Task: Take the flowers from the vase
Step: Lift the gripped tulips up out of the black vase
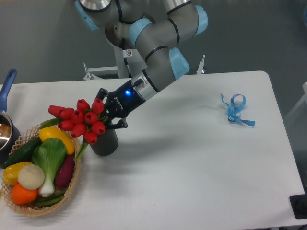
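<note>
Grey tubular arm, pale blue joint caps, black pincer (109, 111), small blue light at wrist

One dark grey vase (104, 143) holding one bunch of roughly ten red tulip flowers (79, 118). One wicker basket (72, 184) at eight o'clock. One blue ribbon (236, 110) at three o'clock. One blue-handled pot (5, 125) at nine o'clock.

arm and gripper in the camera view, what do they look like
The arm is a chain of thick grey tubes with light blue caps at the joints and a small label with a red mark low on its base. The gripper is black with two fingers, and a blue light glows on its body.
</note>
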Available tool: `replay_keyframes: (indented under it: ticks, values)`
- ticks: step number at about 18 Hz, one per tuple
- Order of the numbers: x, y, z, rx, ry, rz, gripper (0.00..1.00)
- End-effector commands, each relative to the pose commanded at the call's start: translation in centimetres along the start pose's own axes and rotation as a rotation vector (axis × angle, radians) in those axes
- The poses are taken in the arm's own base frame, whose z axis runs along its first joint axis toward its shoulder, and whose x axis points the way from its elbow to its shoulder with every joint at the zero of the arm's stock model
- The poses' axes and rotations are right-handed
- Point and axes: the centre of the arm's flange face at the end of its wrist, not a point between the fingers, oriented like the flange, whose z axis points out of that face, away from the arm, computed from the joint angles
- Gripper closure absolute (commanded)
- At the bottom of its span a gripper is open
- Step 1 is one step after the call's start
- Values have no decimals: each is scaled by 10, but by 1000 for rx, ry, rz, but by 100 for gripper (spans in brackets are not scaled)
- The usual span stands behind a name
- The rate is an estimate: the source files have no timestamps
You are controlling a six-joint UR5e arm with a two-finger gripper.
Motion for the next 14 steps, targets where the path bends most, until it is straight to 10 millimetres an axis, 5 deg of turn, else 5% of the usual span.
replay_keyframes:
  ticks: [14]
  values:
    - [12,-67,-35,31,-72,-26,100]
